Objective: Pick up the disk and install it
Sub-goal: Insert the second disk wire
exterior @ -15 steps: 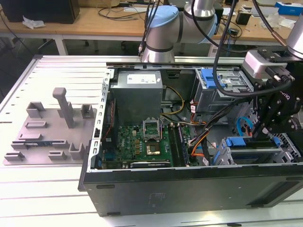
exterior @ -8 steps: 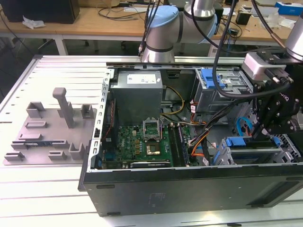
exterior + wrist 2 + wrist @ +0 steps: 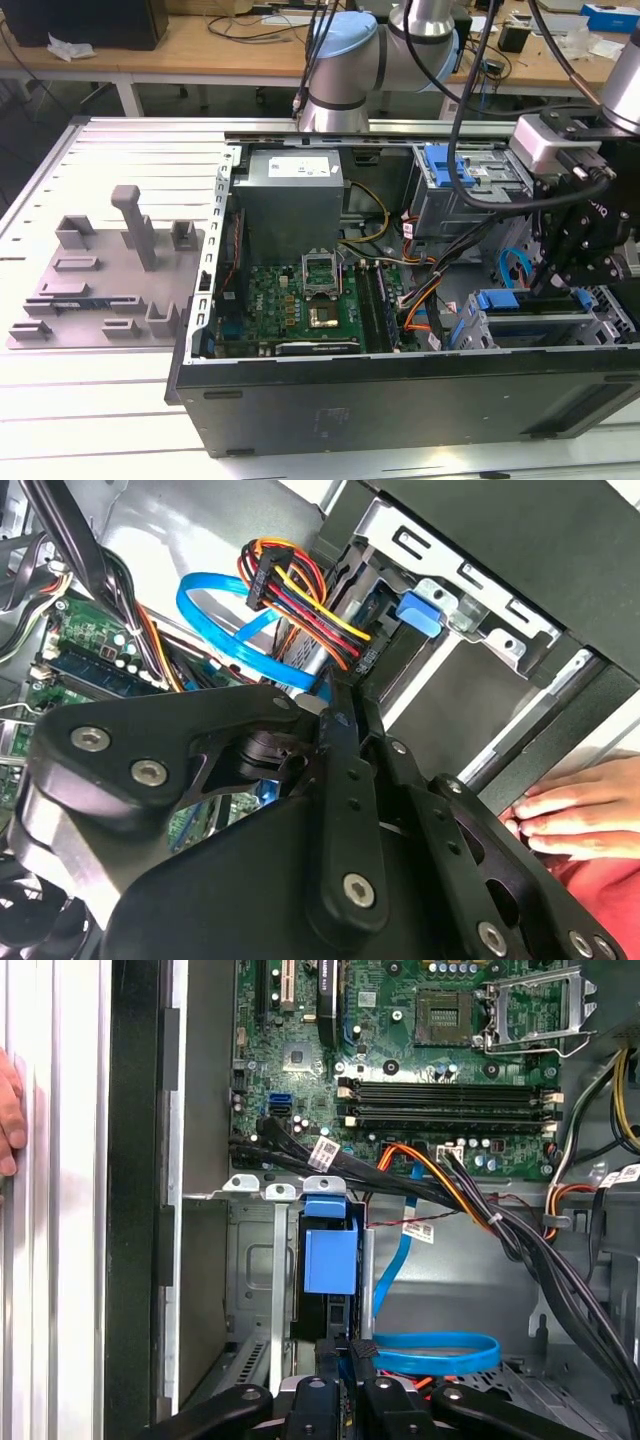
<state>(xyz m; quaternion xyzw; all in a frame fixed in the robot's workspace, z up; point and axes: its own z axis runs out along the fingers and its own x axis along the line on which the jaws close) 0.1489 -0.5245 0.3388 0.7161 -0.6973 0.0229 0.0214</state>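
While the gripper hangs over the drive cage, its jaws are clenched on the disk.

one open computer case, one motherboard, two blue drive carriers, one hand

The arm is being reached in from the top of the exterior view, with the black gripper being pointed straight down at the right edge of the frame. In both wrist views the fingers are being pressed close together, practically touching. A person's hand is being rested at the second wrist view's right edge.
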